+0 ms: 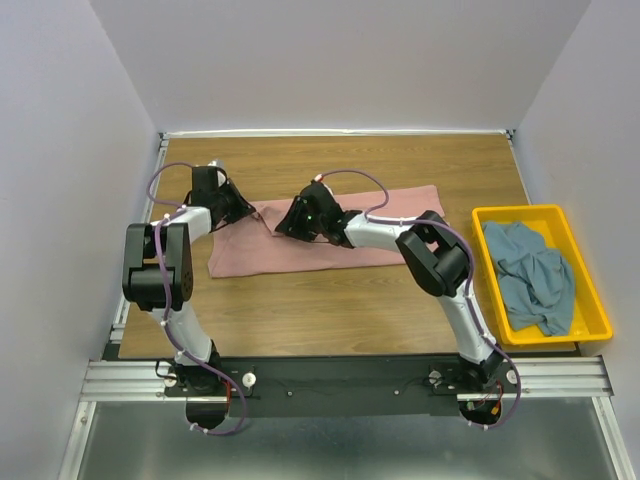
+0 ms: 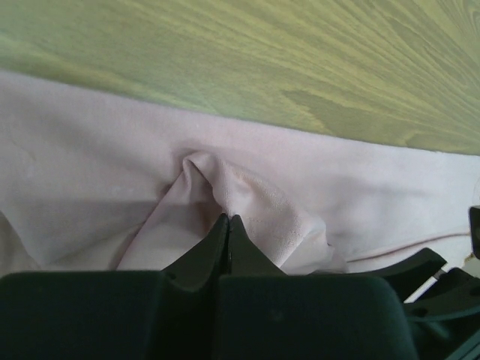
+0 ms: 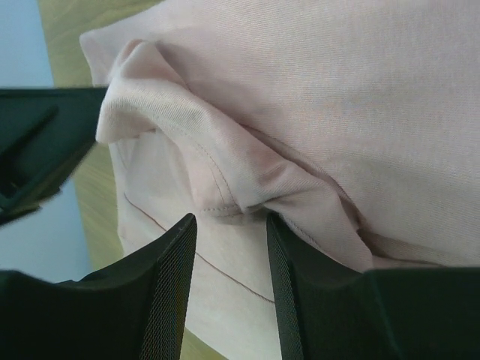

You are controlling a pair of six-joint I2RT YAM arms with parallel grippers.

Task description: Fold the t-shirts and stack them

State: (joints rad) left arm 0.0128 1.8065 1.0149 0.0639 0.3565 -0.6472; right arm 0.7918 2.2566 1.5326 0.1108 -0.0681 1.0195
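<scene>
Jaws of the left tool (image 2: pixel 227 223) are closed tight on a raised ridge of the pink shirt (image 2: pixel 255 191), and the cloth rises to a peak just beyond the tips. The rest of the shirt lies flat around that peak, with bare surface (image 2: pixel 300 60) past its far edge.

The right tool (image 3: pixel 229 225) has its jaws spread apart, straddling a bunched fold with a stitched hem. The fold reaches down between the tips, but the jaws are not closed on it.

From above, the left tool (image 1: pixel 240 207) sits at the shirt's far left corner. The right tool (image 1: pixel 283 228) is near it, a little to the right along the same far edge. The pink shirt (image 1: pixel 310 255) lies as a long band in the middle of the surface (image 1: pixel 350 300). Its long axis runs left to right, with the right end slightly farther from the arm bases. Which end is the neck cannot be told.

Well to the right, the blue shirt (image 1: pixel 530 275) lies crumpled in a yellow bin (image 1: pixel 600 322) at the surface's right edge.
</scene>
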